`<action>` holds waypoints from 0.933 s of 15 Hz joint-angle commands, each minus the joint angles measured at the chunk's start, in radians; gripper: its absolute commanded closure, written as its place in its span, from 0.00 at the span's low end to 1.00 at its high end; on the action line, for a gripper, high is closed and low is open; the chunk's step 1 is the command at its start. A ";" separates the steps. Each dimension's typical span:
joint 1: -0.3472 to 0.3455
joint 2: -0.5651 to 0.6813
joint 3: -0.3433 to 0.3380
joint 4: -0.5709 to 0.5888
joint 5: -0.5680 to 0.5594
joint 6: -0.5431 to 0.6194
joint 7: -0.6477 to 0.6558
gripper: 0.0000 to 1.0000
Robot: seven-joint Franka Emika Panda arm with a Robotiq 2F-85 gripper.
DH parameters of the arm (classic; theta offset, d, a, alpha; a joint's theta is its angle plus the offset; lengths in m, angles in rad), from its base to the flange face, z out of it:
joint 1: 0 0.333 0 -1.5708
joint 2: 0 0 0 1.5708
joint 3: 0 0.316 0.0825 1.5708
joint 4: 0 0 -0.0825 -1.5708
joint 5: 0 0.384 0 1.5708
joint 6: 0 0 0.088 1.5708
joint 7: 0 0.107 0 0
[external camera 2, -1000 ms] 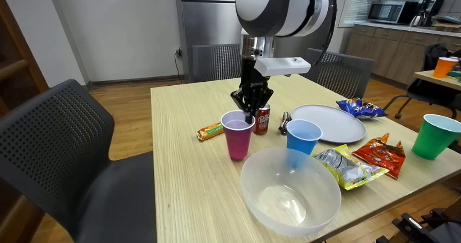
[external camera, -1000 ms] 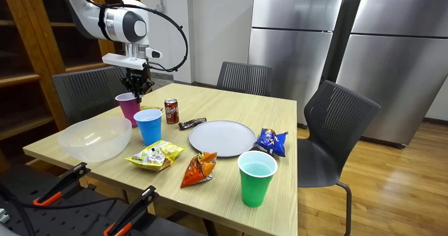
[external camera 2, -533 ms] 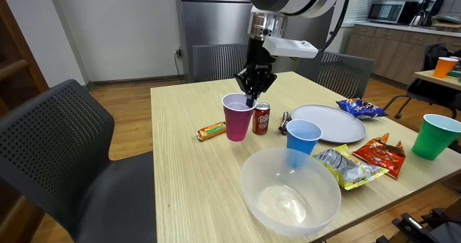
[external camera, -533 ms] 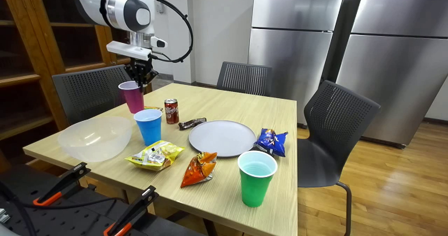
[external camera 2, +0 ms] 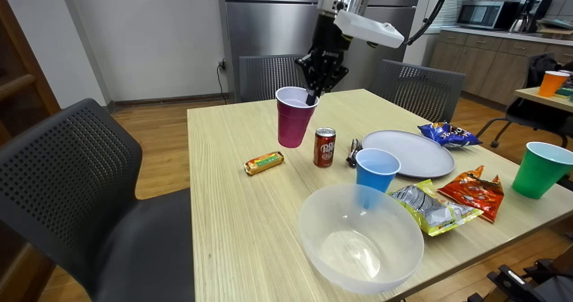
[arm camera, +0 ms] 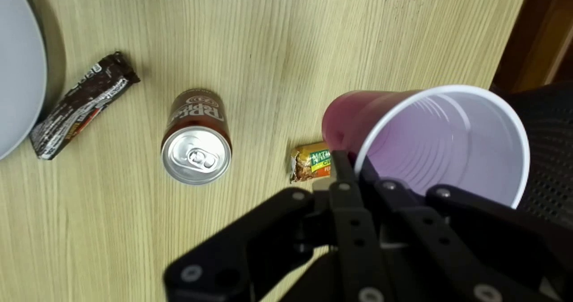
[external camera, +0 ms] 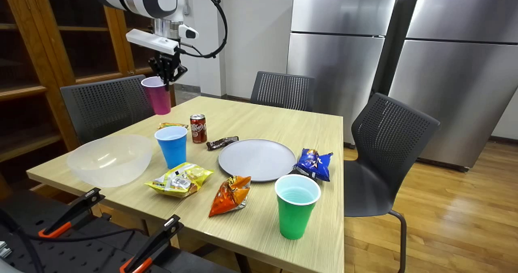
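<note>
- The fingers (arm camera: 353, 223) are drawn nearly together, pinching the wall of a magenta plastic cup (external camera 2: 293, 125) at its white rim; one finger reaches inside the mouth.
- The magenta plastic cup is tilted and off the surface (external camera 2: 237, 239), a little above the middle of the frame in an exterior view; in the wrist view it lies right of center, mouth toward the lower right.
- A granola bar (arm camera: 311, 161) in a yellow, green and orange wrapper lies near the center of the wrist view, its right end hidden by the cup.
- A Dr Pepper can (arm camera: 197, 136) stands upright left of center there, between the granola bar and a brown-wrapped snack bar (arm camera: 85, 107) slanting across the left.
- A gray plate (arm camera: 18, 69), cut off by the left edge of the wrist view, lies just beside that snack bar.
- In an exterior view, a frosted bowl (external camera: 109, 164) stands at the lower left, a blue plastic cup (external camera: 173, 148) upright to its right.
- A yellow snack bag (external camera: 180, 180) and an orange snack bag (external camera: 230, 196) lie in the lower middle.
- A blue snack bag (external camera: 315, 164) lies beside the plate, right of center; a green plastic cup (external camera: 297, 218) stands lower in the frame.
- Steel refrigerators (external camera: 336, 62) fill the upper right.
</note>
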 commanded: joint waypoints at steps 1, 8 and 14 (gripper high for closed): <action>-0.016 -0.084 -0.003 -0.056 0.020 0.012 0.008 0.99; -0.031 -0.173 -0.046 -0.125 0.038 0.045 0.033 0.99; -0.064 -0.237 -0.086 -0.211 0.091 0.091 0.038 0.99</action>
